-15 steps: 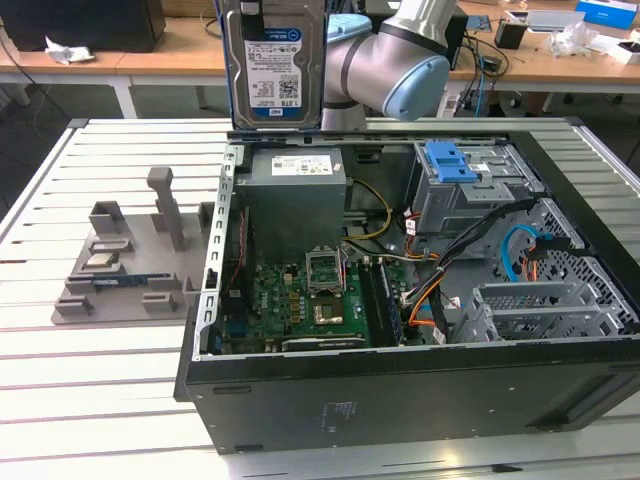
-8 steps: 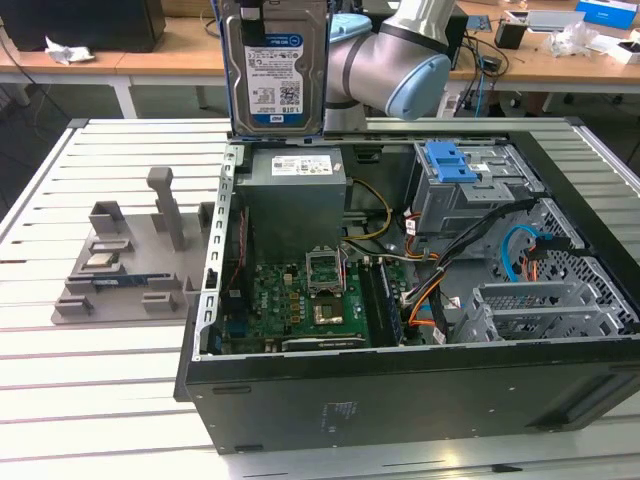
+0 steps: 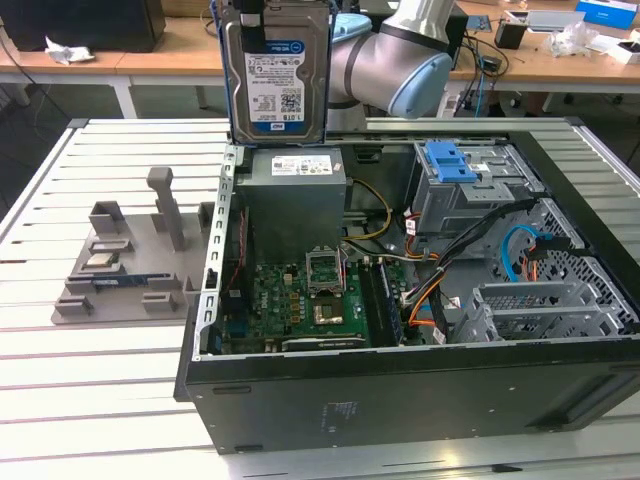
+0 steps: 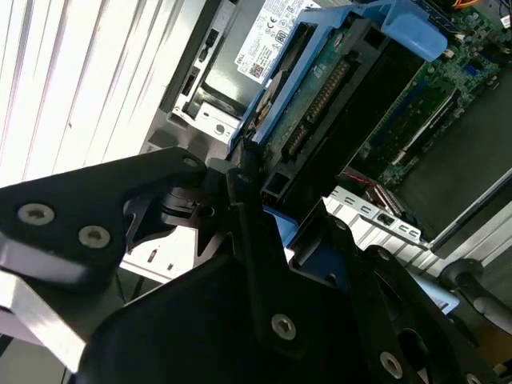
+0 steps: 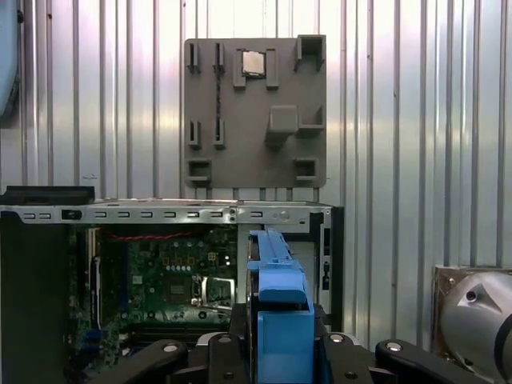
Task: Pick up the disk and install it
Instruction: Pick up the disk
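The disk (image 3: 275, 75) hangs upright above the back wall of the open computer case (image 3: 400, 390), its white and blue label facing the exterior view. My gripper (image 3: 277, 12) is shut on its upper end, black fingers (image 3: 250, 22) clamped against its flat faces. In the second wrist view the disk (image 4: 320, 88) shows its green circuit-board side between blue rails, reaching out from the gripper (image 4: 256, 188). In the first wrist view the disk (image 5: 280, 296) appears edge-on as a blue rail held in the gripper (image 5: 280, 356), above the case's interior.
Inside the case lie the motherboard (image 3: 310, 300), a grey power-supply box (image 3: 297, 190) directly below the disk, and a grey metal cage with a blue bracket (image 3: 450, 160). A grey fixture plate (image 3: 130, 260) sits on the slatted table at the exterior view's left. The arm (image 3: 400, 60) reaches in from behind.
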`<act>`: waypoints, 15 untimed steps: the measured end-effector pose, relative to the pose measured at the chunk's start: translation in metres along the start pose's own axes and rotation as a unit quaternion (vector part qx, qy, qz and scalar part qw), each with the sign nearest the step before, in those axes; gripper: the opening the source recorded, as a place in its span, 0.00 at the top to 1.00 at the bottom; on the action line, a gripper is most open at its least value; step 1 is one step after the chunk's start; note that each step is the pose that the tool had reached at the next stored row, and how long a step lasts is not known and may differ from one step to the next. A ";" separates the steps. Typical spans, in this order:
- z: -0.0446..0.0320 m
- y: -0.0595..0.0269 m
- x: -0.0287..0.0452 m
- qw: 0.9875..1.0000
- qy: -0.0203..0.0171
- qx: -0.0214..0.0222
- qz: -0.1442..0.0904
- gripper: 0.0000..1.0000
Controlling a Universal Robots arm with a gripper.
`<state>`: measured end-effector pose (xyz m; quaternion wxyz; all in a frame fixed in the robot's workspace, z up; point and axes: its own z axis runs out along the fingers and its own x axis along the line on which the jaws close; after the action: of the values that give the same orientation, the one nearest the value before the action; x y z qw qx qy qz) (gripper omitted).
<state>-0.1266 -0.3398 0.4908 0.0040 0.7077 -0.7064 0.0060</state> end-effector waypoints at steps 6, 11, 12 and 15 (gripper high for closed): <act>0.0002 -0.0006 0.0109 1.000 0.000 0.000 0.000 0.64; 0.0004 -0.0011 0.0210 1.000 0.000 0.000 0.000 0.64; 0.0004 -0.0012 0.0225 1.000 0.000 0.000 0.000 0.64; 0.0005 -0.0014 0.0279 1.000 0.000 0.000 0.000 0.64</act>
<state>-0.1251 -0.3677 0.4907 0.0039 0.7077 -0.7065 0.0060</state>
